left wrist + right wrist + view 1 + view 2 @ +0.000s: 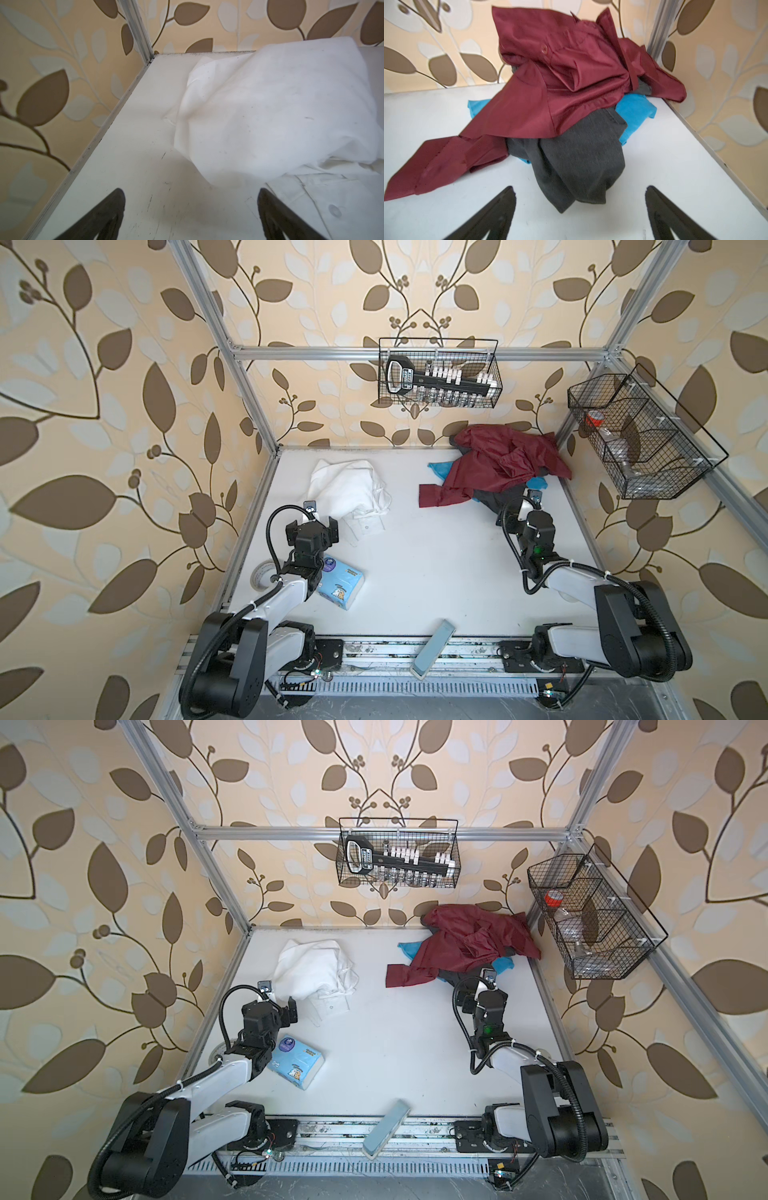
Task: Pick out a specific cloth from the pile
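White thin button-up shirt [349, 489]: crumpled alone, left rear of white table [436, 564]; long axis back to front.
Maroon-topped garment pile [494, 468]: right rear corner.
Left pincer [192, 190]: jaws spread, empty, beside shirt.
Right pincer [580, 188]: jaws spread, empty, facing pile.

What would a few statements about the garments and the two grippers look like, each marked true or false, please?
1. The white shirt lies apart from the pile. True.
2. The left gripper is shut on the white shirt. False: its jaws stand open and grip nothing, with the shirt just ahead.
3. The maroon shirt lies on top of the dark grey garment. True.
4. The right gripper holds the turquoise cloth. False: its jaws stand open facing the pile and grip nothing.
5. The tissue pack lies against the maroon shirt. False: it lies beside the left arm, far from the pile.
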`<state>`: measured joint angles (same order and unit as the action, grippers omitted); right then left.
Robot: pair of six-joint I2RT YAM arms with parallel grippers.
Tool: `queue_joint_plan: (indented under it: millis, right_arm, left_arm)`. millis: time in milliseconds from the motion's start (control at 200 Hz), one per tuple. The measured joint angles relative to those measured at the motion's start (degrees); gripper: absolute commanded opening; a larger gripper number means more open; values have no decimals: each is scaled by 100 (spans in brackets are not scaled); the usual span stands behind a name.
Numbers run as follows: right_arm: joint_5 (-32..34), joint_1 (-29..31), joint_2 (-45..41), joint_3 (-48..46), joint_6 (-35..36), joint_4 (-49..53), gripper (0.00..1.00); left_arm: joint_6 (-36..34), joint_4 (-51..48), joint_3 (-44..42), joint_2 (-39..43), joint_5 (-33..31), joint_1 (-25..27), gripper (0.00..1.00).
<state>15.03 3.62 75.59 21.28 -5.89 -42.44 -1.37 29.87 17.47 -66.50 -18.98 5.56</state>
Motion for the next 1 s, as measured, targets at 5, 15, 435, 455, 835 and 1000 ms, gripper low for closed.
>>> queue_joint_plan:
  millis: [5, 15, 435, 455, 835, 1000]
  right_arm:
    - [-11, -7, -2, -15, -2, -46, 98]
    - [-24, -15, -7, -28, 2, -92, 98]
    - [-413, -304, -291, -350, 90, -839, 98]
    - [-435, -304, -306, -363, 94, -841, 98]
    - [-459, -363, 931, -866, 101, -1980, 97]
    - [-645, -470, 1040, -874, 105, -2103, 100]
  left_arm:
    - [2, 17, 0, -20, 17, -9, 99]
    - [13, 61, 0, -70, 63, -33, 99]
    - [173, 1318, 44, -1930, 789, -181, 99]
    - [173, 1327, 44, -1930, 811, -190, 99]
    - [195, 1270, 308, -1930, 874, -227, 99]
    - [197, 1202, 310, -1930, 907, -227, 99]
